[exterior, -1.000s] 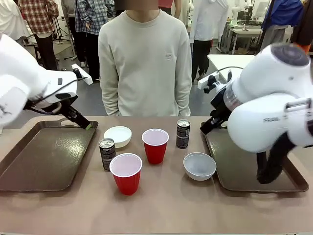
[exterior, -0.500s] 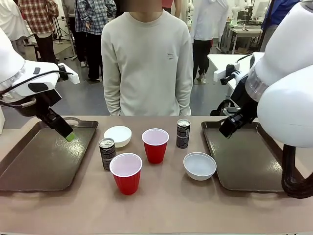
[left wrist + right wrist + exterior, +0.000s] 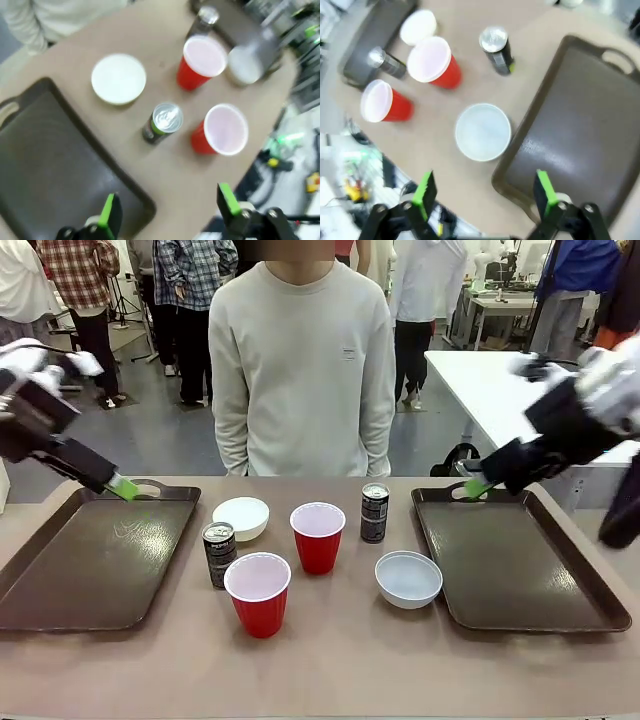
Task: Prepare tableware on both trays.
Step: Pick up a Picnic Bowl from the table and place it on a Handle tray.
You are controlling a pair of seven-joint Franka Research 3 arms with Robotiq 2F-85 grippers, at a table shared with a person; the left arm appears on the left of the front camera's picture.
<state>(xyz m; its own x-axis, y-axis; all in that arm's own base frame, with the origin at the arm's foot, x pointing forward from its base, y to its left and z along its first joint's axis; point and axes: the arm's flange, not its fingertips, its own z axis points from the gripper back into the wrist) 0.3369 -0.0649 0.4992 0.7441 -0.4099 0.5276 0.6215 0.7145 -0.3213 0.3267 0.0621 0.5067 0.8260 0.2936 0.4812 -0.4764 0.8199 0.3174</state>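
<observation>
While both arms hang above the 2 trays [image 3: 90, 570] [image 3: 520, 570], left pincer [image 3: 122, 487] and right pincer [image 3: 478, 487] gape.

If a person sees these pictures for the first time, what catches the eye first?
A bright red cup mid-table and a second red cup nearer the camera stand between the left tray and the right tray. The left gripper and right gripper, both open, hang near the trays' far ends.
</observation>
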